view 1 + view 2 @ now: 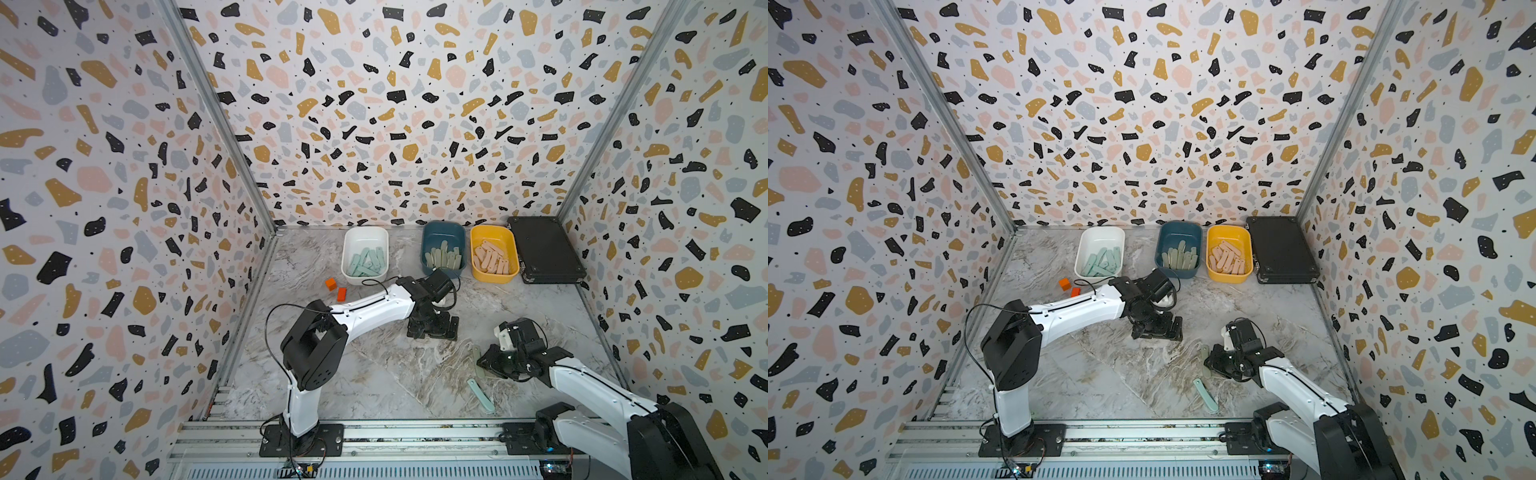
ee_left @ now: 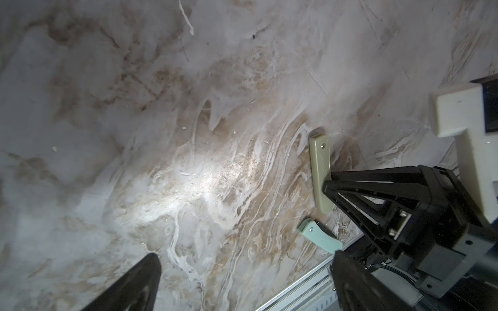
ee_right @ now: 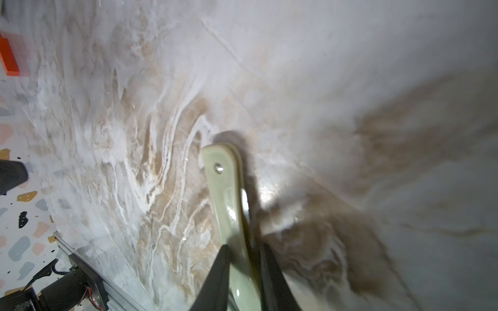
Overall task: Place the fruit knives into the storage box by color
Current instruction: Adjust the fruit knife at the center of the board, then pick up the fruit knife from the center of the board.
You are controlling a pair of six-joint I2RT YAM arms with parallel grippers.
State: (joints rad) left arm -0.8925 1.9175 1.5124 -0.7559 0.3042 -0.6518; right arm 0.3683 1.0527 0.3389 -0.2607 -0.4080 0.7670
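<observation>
My right gripper (image 3: 244,246) is shut on a sage green fruit knife (image 3: 227,194), held low over the marble table; both top views show that knife (image 1: 476,353) (image 1: 1204,352) poking out from the right gripper (image 1: 484,361). A mint-blue fruit knife (image 1: 481,395) (image 2: 319,235) lies loose just in front of it. My left gripper (image 2: 242,258) stands wide open and empty over the table's middle (image 1: 432,328). At the back stand the storage boxes: the white tub (image 1: 365,235) holds mint-blue knives, the teal tub (image 1: 443,232) holds green ones, and the yellow tub (image 1: 492,235) holds peach ones.
A flat black case (image 1: 544,249) lies at the back right beside the yellow tub. Two small orange blocks (image 1: 336,289) sit just behind the left forearm, in front of the white tub. An aluminium rail (image 1: 374,432) runs along the front edge.
</observation>
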